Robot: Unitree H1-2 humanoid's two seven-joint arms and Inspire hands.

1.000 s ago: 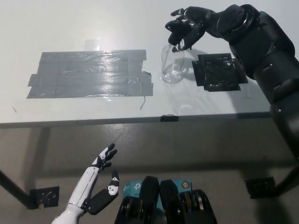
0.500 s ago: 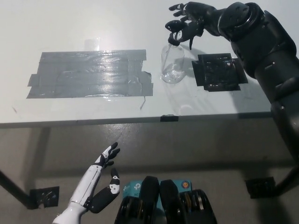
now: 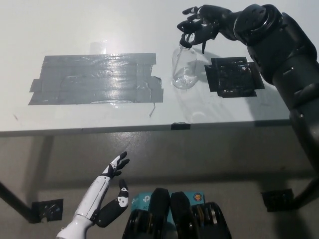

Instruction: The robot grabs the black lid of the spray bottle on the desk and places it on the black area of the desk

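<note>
Black against the pale desk (image 3: 75, 30), your right hand (image 3: 199, 27) sits at the neck of the clear spray bottle (image 3: 183, 69), and its fingers (image 3: 192, 31) are held open by the black lid (image 3: 185, 42), which sits at the bottle's mouth; you cannot tell from this view whether the lid is seated on the neck. You will find the bottle upright on the desk, just beside the black area (image 3: 233, 76), a dark square patch with ragged tape edges lying to the bottle's right in the picture, under your black right arm (image 3: 279, 50). On the bottle's other side lies a wide grey tape patch (image 3: 94, 79), shiny in places, its near corner close to the bottle's base but not touching it. A small dark mark (image 3: 180, 126) sits on the desk's front edge below the bottle. Your white left hand (image 3: 107, 191) rests well below the desk edge at the lower left, fingers spread and empty. On the floor you can see a black bracket (image 3: 47, 209) at the foot of a desk leg on the left and another bracket (image 3: 276, 199) at the right.
</note>
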